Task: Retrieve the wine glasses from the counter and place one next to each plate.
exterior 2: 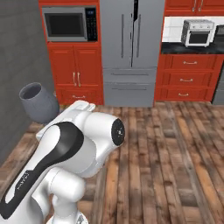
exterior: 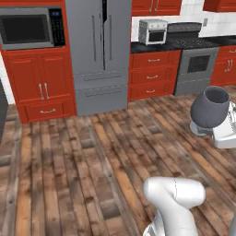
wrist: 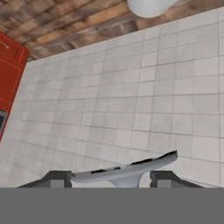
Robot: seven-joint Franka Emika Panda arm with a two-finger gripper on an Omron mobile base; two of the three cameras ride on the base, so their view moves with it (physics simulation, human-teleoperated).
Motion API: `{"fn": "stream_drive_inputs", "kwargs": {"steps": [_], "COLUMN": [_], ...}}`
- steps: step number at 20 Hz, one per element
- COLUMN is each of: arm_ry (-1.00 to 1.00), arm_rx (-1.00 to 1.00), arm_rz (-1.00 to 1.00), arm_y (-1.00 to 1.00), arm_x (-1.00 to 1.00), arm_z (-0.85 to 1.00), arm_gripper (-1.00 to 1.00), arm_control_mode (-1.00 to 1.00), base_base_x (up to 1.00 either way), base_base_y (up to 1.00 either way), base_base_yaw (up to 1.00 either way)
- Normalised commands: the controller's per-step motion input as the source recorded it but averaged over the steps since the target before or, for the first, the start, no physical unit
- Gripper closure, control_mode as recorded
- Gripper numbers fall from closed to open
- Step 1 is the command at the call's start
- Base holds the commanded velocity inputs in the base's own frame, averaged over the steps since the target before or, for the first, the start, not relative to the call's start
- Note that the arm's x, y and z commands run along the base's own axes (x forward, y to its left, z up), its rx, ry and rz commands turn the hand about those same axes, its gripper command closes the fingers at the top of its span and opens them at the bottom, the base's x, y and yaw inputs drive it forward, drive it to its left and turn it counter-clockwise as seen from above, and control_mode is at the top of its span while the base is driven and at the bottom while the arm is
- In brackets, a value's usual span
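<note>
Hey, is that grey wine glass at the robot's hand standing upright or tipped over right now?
Roughly upright, leaning a little. The wine glass has its open mouth facing up in both base views; the hand view shows its round foot between the jaws.

The white arm [exterior 2: 78, 148] is folded high, elbow bent. Its gripper [wrist: 111, 178] has both fingertips [wrist: 57, 178] closed on a wine glass [exterior: 210, 108], carried tilted.
</note>
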Motion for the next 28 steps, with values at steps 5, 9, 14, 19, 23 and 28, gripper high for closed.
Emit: {"fn": "stream_drive_inputs", "kwargs": {"steps": [5,9,14,19,23,28], "arm_ry": [0.0,0.0,0.0,0.0,0.0,0.0], "arm_rx": [0.0,0.0,0.0,0.0,0.0,0.0], "arm_rz": [0.0,0.0,0.0,0.0,0.0,0.0], "arm_y": [0.0,0.0,0.0,0.0,0.0,0.0], "arm_x": [0.0,0.0,0.0,0.0,0.0,0.0], "arm_z": [0.0,0.0,0.0,0.0,0.0,0.0], "arm_gripper": [1.0,1.0,1.0,1.0,1.0,1.0], "arm_control_mode": [1.0,1.0,1.0,1.0,1.0,1.0], "base_base_x": [-1.0,-1.0,-1.0,-1.0,-1.0,-1.0], "base_base_y": [-0.12,-0.06,-0.11,-0.83,-1.0,-1.0], "base_base_yaw": [0.03,0.02,0.03,0.01,0.0,-0.01]}}
